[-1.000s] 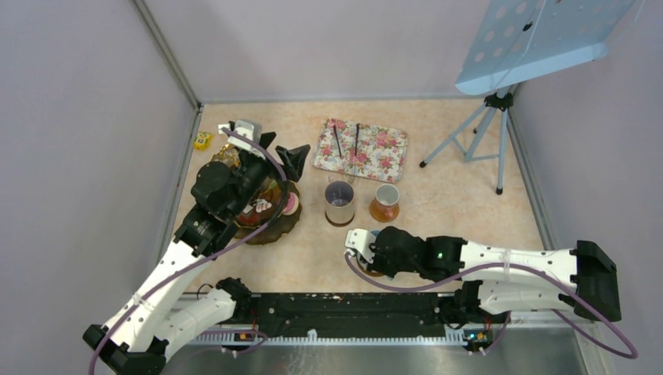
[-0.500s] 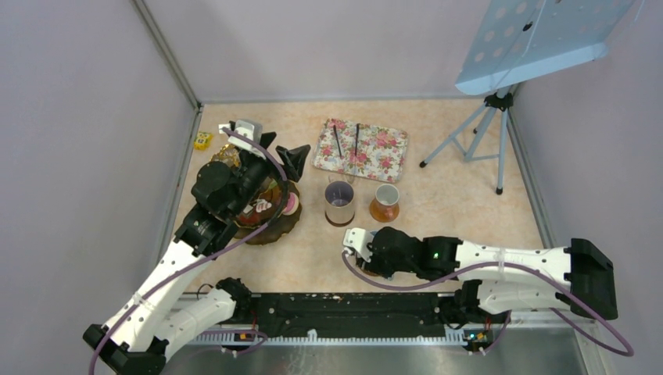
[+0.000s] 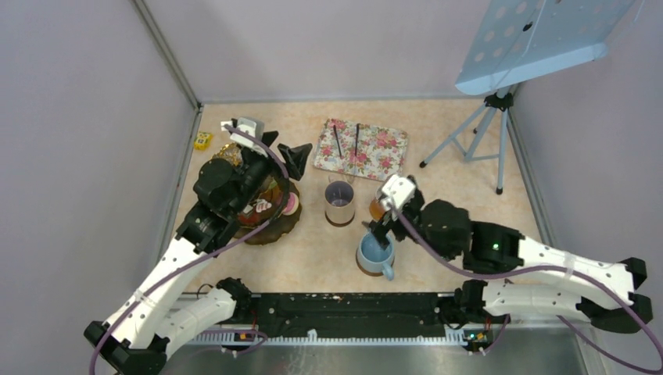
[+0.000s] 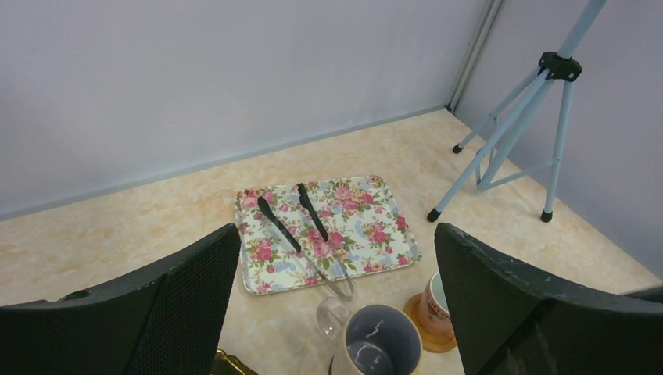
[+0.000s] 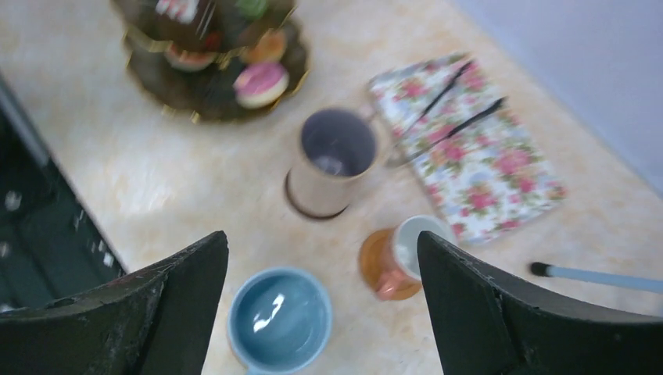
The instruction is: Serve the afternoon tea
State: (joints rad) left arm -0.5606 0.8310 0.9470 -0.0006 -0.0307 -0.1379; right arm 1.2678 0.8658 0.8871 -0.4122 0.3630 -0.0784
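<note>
A light-blue mug (image 3: 375, 255) (image 5: 280, 320) stands upright on the table in front of the lilac mug (image 3: 339, 201) (image 5: 332, 160) (image 4: 379, 344) and the small white cup (image 3: 385, 203) (image 5: 406, 250) on its orange coaster. My right gripper (image 3: 381, 230) (image 5: 322, 242) hovers open above the blue mug, holding nothing. Toy cakes, among them a pink doughnut (image 3: 290, 205) (image 5: 260, 82), sit on the dark tiered stand (image 3: 277, 226). My left gripper (image 3: 281, 150) (image 4: 336, 234) hangs open and empty over that stand, facing the tray.
The rose-patterned tray (image 3: 375, 156) (image 4: 367, 223) lies behind the mugs with black tongs (image 3: 346, 141) (image 4: 301, 226) on it. A tripod (image 3: 477, 141) stands at the back right. A small yellow object (image 3: 202, 141) lies by the left wall. A black rail (image 3: 344, 312) runs along the near edge.
My right gripper has opened, let go of the light-blue mug and risen above it. The mug now stands uncovered. The left arm has barely moved.
</note>
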